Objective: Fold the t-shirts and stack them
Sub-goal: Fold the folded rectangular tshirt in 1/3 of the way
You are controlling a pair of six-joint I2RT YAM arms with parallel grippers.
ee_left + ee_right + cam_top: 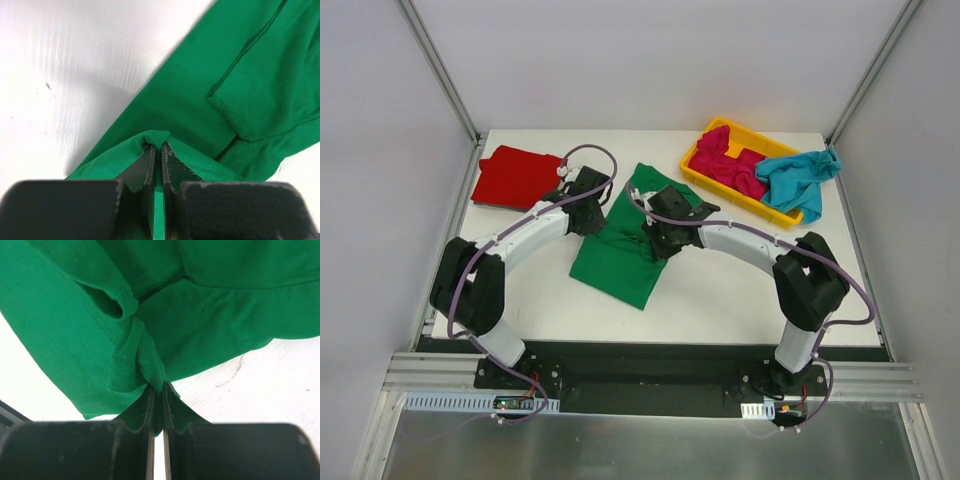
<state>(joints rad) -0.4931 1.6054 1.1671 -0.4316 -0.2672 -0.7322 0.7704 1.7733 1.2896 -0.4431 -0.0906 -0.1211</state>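
Observation:
The green t-shirt (620, 250) lies half-folded in the middle of the white table. My left gripper (588, 212) is shut on its left edge; in the left wrist view the cloth (200, 100) bunches between the jaws at my gripper (157, 146). My right gripper (658, 240) is shut on a fold of the same shirt; the right wrist view shows the cloth (200, 320) pinched at my gripper (158, 386). The red t-shirt (515, 176) lies folded flat at the far left. The magenta-pink t-shirt (728, 162) and the teal t-shirt (798, 180) lie crumpled in the tray.
The yellow plastic tray (752, 140) stands at the far right of the table. Metal frame posts and grey walls close in the back and both sides. The black mounting rail (640, 370) runs along the near edge.

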